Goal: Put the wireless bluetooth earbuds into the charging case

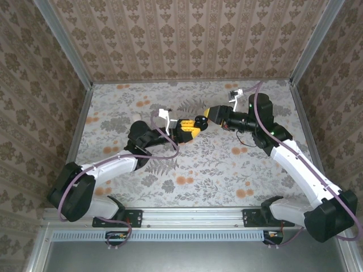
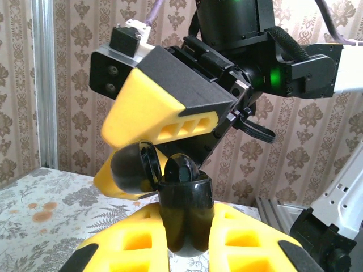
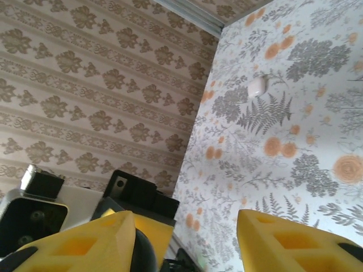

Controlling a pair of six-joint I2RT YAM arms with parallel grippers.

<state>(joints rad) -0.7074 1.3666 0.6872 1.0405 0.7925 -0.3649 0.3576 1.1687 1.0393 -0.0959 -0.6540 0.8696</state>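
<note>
The black charging case (image 2: 184, 215) stands upright between the yellow fingers of my left gripper (image 2: 184, 238), which is shut on it. Its lid (image 2: 130, 166) hangs open to the left. A black earbud (image 2: 180, 168) sticks up out of the case's mouth. My right gripper (image 1: 210, 115) hovers just beyond the case (image 1: 199, 121), and its yellow fingers (image 2: 153, 102) sit right above the lid. In the right wrist view my right gripper (image 3: 184, 241) is open, with bare floral surface showing between its fingers. From above, my left gripper (image 1: 190, 130) holds the case mid-table.
A small white object (image 3: 257, 86) lies on the floral table (image 1: 198, 170) toward the far side. Patterned walls with metal corner posts (image 1: 303, 48) close in the back and both sides. Both arms meet over the middle of the table.
</note>
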